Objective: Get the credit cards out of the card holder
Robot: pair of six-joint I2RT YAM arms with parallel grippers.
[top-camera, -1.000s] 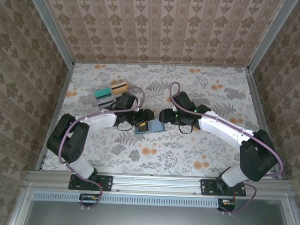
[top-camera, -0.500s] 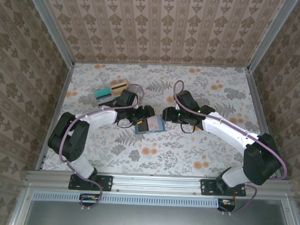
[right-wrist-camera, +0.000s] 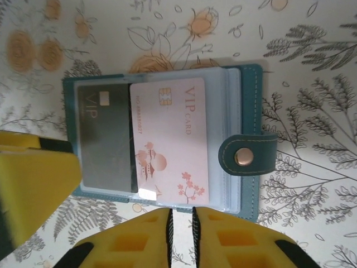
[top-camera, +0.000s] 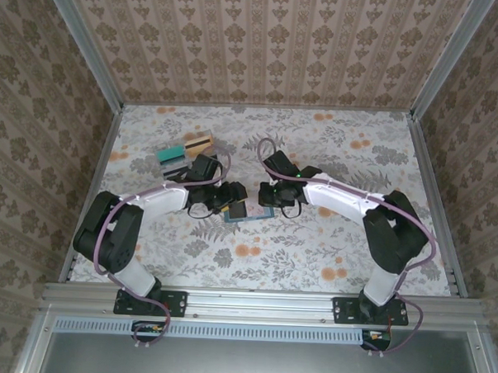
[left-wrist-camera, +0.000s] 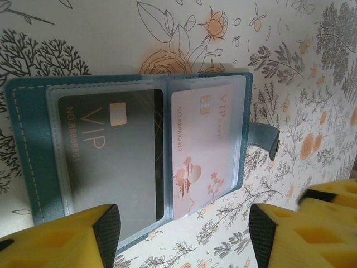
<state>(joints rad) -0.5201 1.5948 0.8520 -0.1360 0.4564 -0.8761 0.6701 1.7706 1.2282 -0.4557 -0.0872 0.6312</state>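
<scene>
The left pincer stands wide, its two yellow fingers well apart at either end of the card holder's near edge, with nothing clamped between them. The right pincer is narrow, only a thin slit showing between its fingertips, which sit at the holder's edge just below the pink card. Whether they nip that edge cannot be told.

The card holder lies open and flat near the middle of the table, between the two pincers. Its long axis runs from 9 to 3 o'clock in the top view, slightly tilted. Seen from the right wrist, its strap with the snap points to 3 o'clock. A dark grey card and the pink card sit side by side under clear sleeves, their long sides crosswise to the holder.

At about 10 o'clock from the holder lie three loose cards close together: a teal-green card, a tan-orange card and a grey card.
</scene>
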